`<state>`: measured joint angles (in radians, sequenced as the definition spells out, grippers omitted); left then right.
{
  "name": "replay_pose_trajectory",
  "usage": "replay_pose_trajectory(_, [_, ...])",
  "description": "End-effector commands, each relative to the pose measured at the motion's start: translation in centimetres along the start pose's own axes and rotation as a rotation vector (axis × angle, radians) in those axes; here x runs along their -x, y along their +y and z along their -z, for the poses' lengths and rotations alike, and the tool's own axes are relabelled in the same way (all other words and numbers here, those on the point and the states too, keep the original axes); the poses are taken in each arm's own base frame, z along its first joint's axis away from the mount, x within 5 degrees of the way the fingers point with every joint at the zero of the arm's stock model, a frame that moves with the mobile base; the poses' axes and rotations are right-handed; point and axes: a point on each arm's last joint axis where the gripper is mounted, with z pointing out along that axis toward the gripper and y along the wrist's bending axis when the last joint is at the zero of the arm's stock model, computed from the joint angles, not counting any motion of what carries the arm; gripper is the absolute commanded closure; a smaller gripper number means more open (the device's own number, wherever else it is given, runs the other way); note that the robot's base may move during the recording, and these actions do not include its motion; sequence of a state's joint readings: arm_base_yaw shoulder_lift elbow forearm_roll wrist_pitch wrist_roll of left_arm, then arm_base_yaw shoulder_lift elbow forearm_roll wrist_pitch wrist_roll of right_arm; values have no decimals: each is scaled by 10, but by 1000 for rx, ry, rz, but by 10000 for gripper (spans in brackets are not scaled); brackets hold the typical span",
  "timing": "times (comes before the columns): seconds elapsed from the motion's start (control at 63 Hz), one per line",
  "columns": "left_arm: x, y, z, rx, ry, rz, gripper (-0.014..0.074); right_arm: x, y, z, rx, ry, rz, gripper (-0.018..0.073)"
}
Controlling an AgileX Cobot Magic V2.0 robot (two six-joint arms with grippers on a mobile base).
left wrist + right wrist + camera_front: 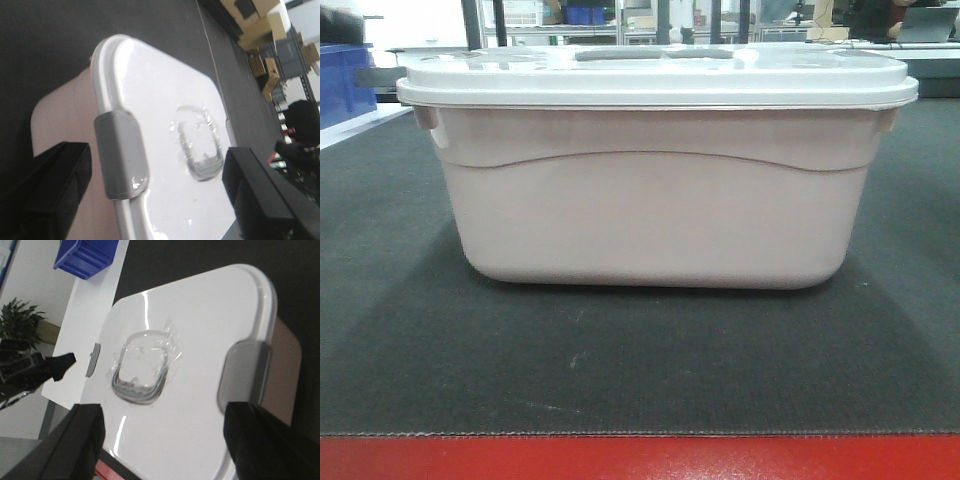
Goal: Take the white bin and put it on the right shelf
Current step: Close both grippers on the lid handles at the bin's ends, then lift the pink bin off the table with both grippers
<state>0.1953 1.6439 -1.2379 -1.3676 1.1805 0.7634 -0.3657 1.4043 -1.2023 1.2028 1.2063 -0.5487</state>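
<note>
We are hovering our left gripper [157, 170] and right gripper [162, 415], jaws spread wide, over the white bin [655, 215], sitting lidded on the tabletop [620, 375], contents hidden.

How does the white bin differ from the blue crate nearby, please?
The white bin is pale pinkish-white; the blue crate is deep blue. The bin carries a flat lid with grey latches; the crate shows no lid. The bin stands on the black carpeted table; the crate sits on a white surface beside it. Both are plastic containers.
</note>
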Motion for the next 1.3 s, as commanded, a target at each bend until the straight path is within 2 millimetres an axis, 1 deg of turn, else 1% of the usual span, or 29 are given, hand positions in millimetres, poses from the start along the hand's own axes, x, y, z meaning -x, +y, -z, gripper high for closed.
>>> replay_pose_trajectory(0.0, [7, -17, -2, -122, -12, -34, 155, 7, 9, 4, 164, 16, 28, -34])
replay_pose_trajectory(0.095, [5, -4, -11, -141, 19, -10, 155, 12, -11, -6, 165, 35, 10, -34])
replay_pose_trajectory(0.222, [4, 6, -18, -176, 39, 26, 155, 16, -36, -22, 169, 63, -30, -34])
replay_pose_trajectory(0.334, [6, 9, -20, -193, 29, 46, 155, 18, -50, -33, 191, 69, -72, -34])
replay_pose_trajectory(0.413, [5, 10, -23, -199, 33, 52, 155, 18, -55, -42, 214, 79, -79, -34])
replay_pose_trajectory(0.667, [-4, -2, -41, -230, 91, 37, 155, 9, -58, -71, 245, 156, -64, -34])
replay_pose_trajectory(0.794, [-8, -7, -48, -242, 113, 31, 155, 6, -58, -82, 256, 183, -72, -34])
replay_pose_trajectory(1.096, [-10, -13, -54, -272, 115, 37, 156, 0, -44, -95, 308, 204, -72, -34])
replay_pose_trajectory(1.286, [-8, -14, -53, -286, 100, 46, 157, 0, -42, -96, 315, 207, -72, -31])
